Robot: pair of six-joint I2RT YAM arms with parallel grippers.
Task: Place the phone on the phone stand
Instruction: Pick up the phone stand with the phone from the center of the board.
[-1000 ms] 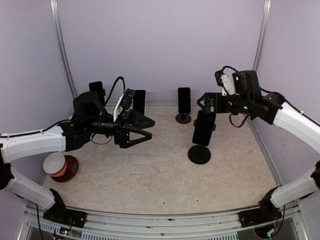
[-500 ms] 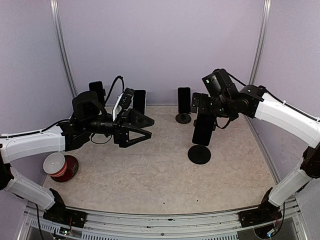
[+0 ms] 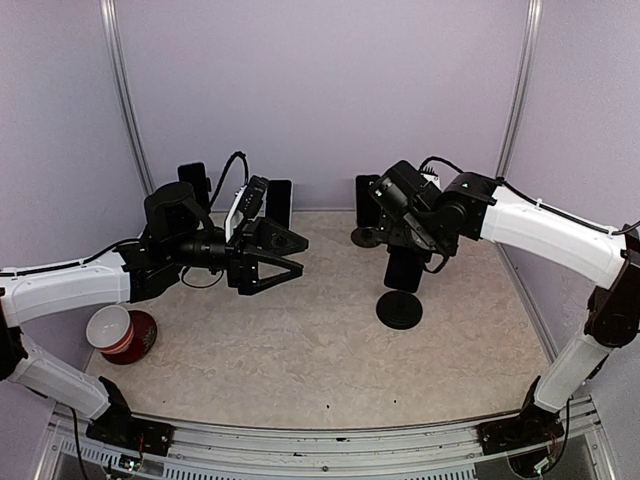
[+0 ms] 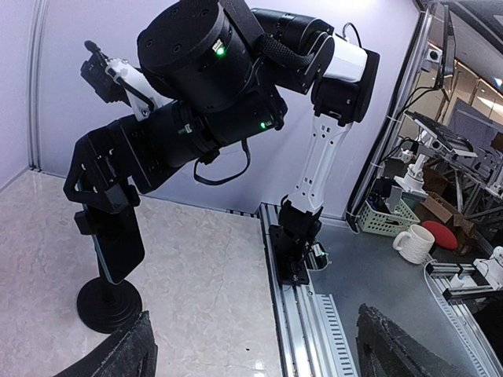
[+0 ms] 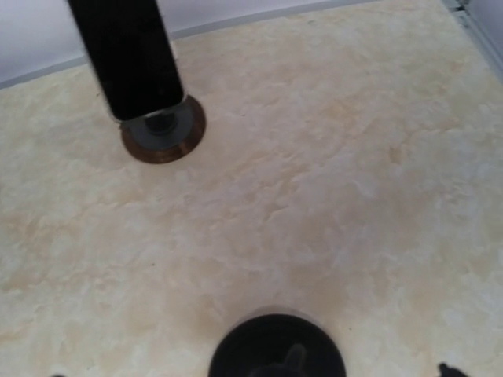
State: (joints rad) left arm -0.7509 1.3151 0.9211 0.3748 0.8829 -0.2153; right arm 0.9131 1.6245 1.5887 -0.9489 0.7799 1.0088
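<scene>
The black phone (image 3: 405, 270) rests tilted on the round black phone stand (image 3: 400, 310) at the table's middle right. My right gripper (image 3: 402, 240) is open at the phone's top end. The left wrist view shows that gripper (image 4: 106, 208), the phone (image 4: 118, 239) and the stand (image 4: 106, 302) under it. In the right wrist view only the stand's base and stem (image 5: 275, 349), another phone on its stand and both fingertips (image 5: 444, 367) show; the phone is out of view there. My left gripper (image 3: 295, 263) is open and empty, left of the stand, and also shows in its own view (image 4: 259, 345).
Three other phones stand on stands along the back wall (image 3: 368, 200), (image 3: 278, 203), (image 3: 193, 180); the nearest one shows in the right wrist view (image 5: 130, 55). A red cup (image 3: 120, 332) sits at the left. The metal rail (image 4: 314, 314) runs along the table's near edge.
My right arm has swung left, over and behind the phone. The phone has stayed in place on the stand. The left arm has not moved.
</scene>
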